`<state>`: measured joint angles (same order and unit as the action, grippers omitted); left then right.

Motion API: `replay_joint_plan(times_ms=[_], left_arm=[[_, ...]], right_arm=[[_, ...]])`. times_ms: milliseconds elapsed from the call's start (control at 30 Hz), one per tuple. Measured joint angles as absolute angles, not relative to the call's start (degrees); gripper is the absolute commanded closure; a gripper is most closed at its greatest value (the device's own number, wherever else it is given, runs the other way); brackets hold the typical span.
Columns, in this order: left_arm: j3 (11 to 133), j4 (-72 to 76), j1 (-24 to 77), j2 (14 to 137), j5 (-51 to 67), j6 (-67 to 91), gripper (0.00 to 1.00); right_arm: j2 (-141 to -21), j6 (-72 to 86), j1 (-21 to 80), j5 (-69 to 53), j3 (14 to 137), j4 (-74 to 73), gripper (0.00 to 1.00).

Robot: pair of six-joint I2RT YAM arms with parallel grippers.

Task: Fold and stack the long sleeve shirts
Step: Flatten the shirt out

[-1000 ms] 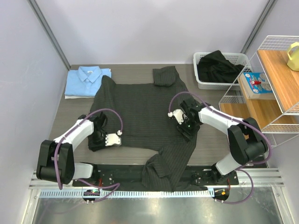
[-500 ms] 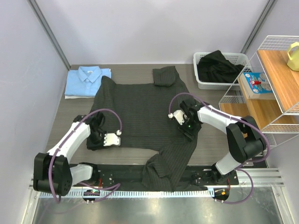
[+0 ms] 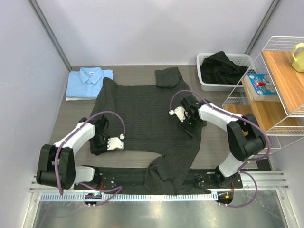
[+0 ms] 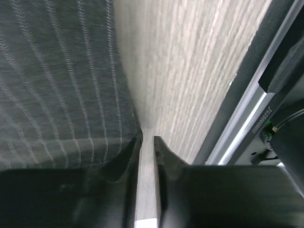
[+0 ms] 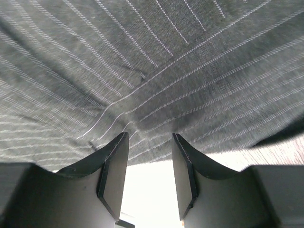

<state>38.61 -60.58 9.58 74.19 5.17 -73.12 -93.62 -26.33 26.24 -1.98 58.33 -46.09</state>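
Left claw (image 3: 97,143) sits at the near-left hem of the pinstriped shirt (image 3: 142,111) on the tabletop (image 3: 133,75), right claw (image 3: 190,125) over its right side. Left wrist: fingers (image 4: 165,164) narrowly parted, hem against one. Right wrist: fingers (image 5: 114,175) spread above pinstripes.

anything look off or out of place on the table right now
Yes: the pinstriped shirt lies askew, one end spilling over the near edge of the table onto the mounting rail. A dark garment also bulges out of the white basket at far right.

One pinstriped shirt (image 3: 142,111), one blue shirt (image 3: 89,81), one basket (image 3: 211,86), one wire shelf (image 3: 280,78)
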Motion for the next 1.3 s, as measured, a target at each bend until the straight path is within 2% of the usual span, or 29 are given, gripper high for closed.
replay_joint_plan(times_ms=[233, 433, 467, 533, 567, 667, 767, 1000, 1100, 1233, 1267, 1300], left_arm=[[37.4, -61.6, 11.4, 71.0, 3.8, -77.0, 1.0], [37.5, -66.0, 19.8, 63.0, 3.8, -78.7, 1.0], [37.8, -67.0, 21.0, 62.6, 4.1, -78.7, 0.9], [39.5, -69.2, 22.8, 62.6, 4.9, -78.3, 0.84], [40.9, -69.5, 23.1, 63.3, 5.1, -76.7, 0.69], [45.5, -68.3, 23.2, 67.2, 5.5, -72.2, 0.56], [47.9, -66.0, 23.4, 71.8, 6.6, -67.9, 0.46], [45.6, -65.3, 27.8, 74.6, 6.6, -63.6, 0.38], [43.7, -63.8, 30.3, 75.9, 5.1, -60.9, 0.43], [40.9, -58.8, 33.1, 78.0, 1.7, -55.8, 0.59], [40.4, -57.6, 33.6, 78.4, 0.7, -55.0, 0.77], [39.9, -56.5, 34.1, 78.7, -0.3, -54.0, 0.87]], right_arm=[[-97.1, -26.9, 25.2, 2.5, 57.6, -45.4, 0.58], [-96.9, -28.4, 20.9, 3.6, 56.7, -47.1, 0.62], [-96.8, -28.8, 19.9, 3.8, 56.6, -47.6, 0.62], [-96.7, -29.6, 18.8, 3.9, 56.4, -48.7, 0.6], [-96.7, -29.8, 18.3, 3.8, 56.4, -49.3, 0.6], [-96.2, -30.2, 18.0, 2.3, 57.0, -51.9, 0.59], [-96.0, -30.1, 18.0, -0.2, 59.8, -54.2, 0.57], [-95.6, -30.0, 18.2, -3.6, 65.1, -55.2, 0.55], [-96.4, -29.8, 18.3, -4.1, 65.4, -54.9, 0.55], [-99.3, -29.7, 18.4, -4.2, 65.4, -53.9, 0.55], [-100.3, -29.7, 18.4, -4.1, 65.4, -53.5, 0.55], [-101.4, -29.7, 18.4, -4.1, 65.4, -53.2, 0.56]])
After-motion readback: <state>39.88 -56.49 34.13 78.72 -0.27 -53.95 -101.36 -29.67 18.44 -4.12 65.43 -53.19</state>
